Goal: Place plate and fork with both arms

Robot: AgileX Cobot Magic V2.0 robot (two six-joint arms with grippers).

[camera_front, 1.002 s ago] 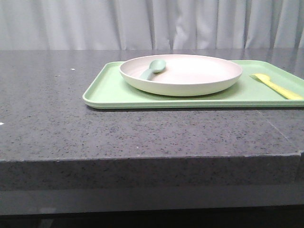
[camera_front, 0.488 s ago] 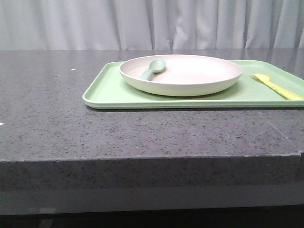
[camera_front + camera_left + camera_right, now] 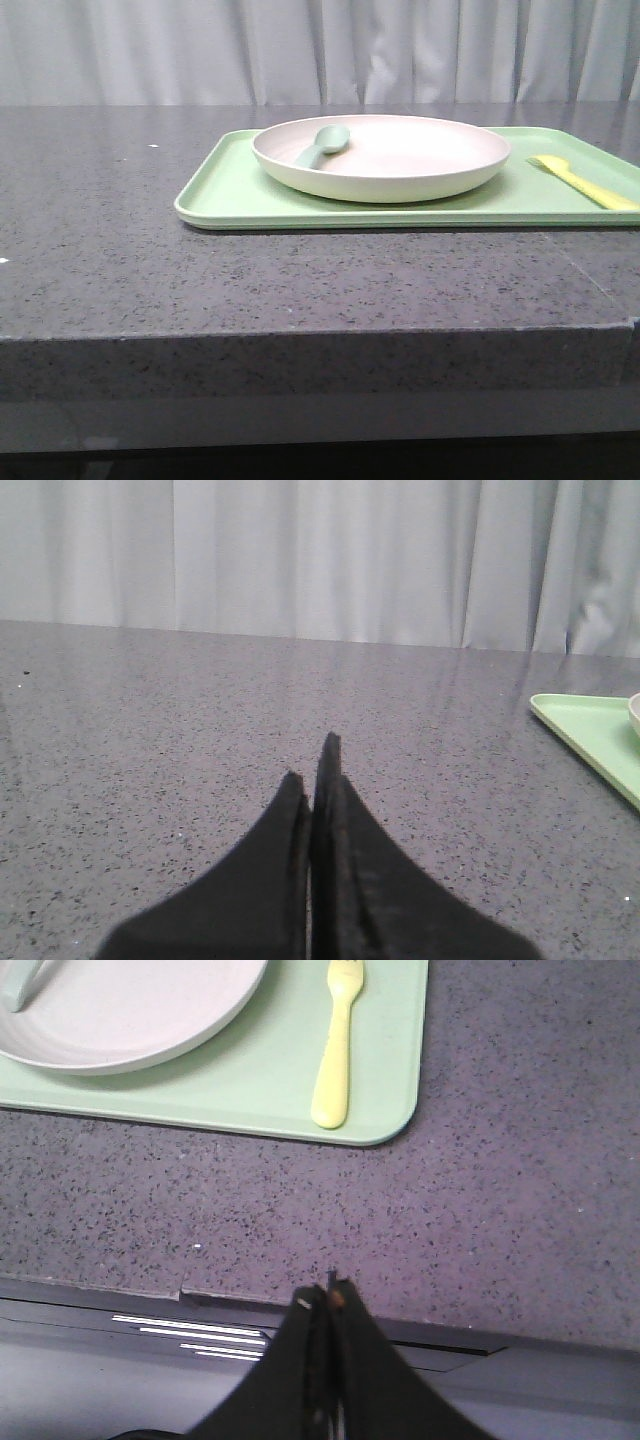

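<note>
Nearest the robot, the right gripper hangs above the front edge of the table. Its fingers are pressed together with no gap; they hold nothing and touch nothing. The left gripper sits low over bare table surface, well to the left of the tray. Its fingers are likewise closed tip to tip and empty.

Farther back, the light green tray lies flat on the grey speckled table. The fork lies flat on the tray's right part, just beside the plate and apart from it, with the handle end toward the robot and the tines pointing away. The plate rests on the tray, left of the fork. A grey-green spoon lies in the plate's left portion.

A pale curtain hangs behind the table.
</note>
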